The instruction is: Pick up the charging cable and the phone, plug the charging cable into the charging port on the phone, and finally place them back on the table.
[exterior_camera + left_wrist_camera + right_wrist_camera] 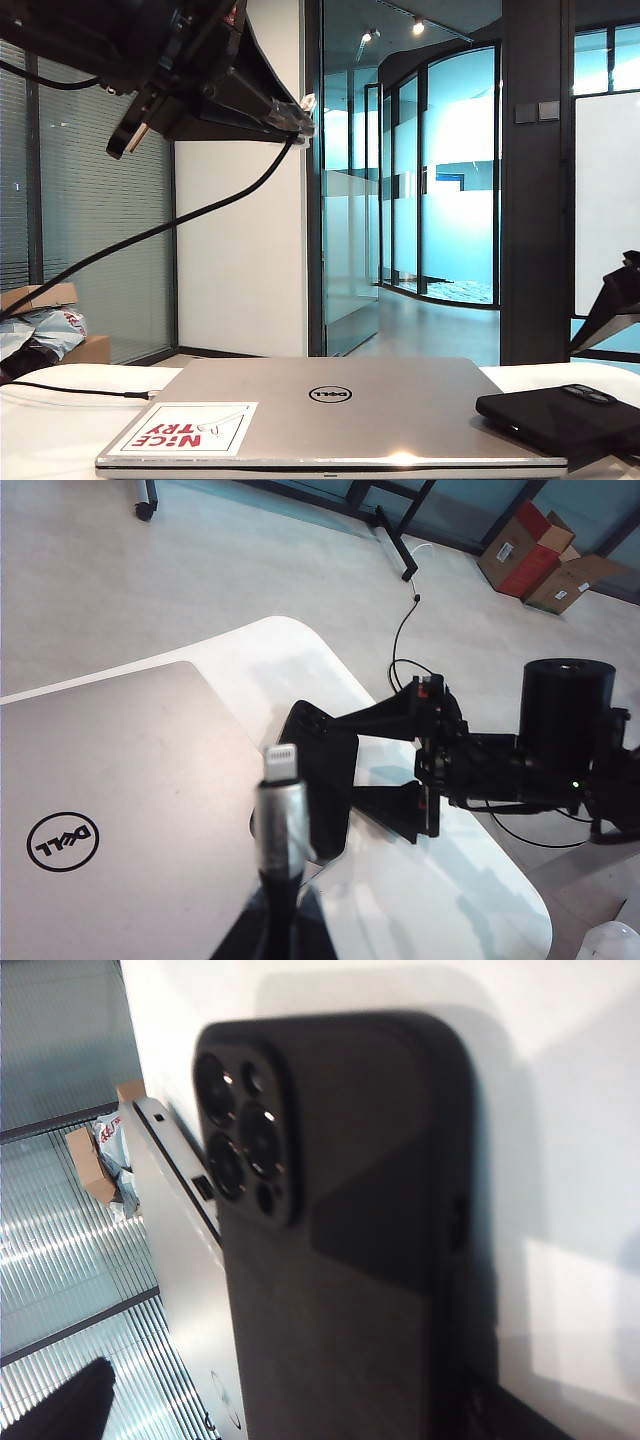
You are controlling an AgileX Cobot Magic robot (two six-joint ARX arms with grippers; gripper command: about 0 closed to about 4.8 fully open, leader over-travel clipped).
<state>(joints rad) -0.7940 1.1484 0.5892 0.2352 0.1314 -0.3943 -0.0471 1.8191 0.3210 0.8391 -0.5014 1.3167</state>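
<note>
My left gripper (283,112) hangs high at the upper left, shut on the charging cable (150,232). The cable's silver-white connector tip (281,764) sticks out past the fingers, and its black cord sags down to the left. The phone (556,411), a matte-black slab with its camera bump (240,1140) up, rests on the right end of the laptop's lid and juts out past its edge. My right gripper (385,767) hovers just above the phone, open, with one finger on each side of it. The charging port shows in the phone's near edge.
A closed silver Dell laptop (325,410) with a red-and-white sticker fills the middle of the table. A second thin black cord (75,388) with a dark plug lies on the table at left. Cardboard boxes (45,330) stand on the floor beyond.
</note>
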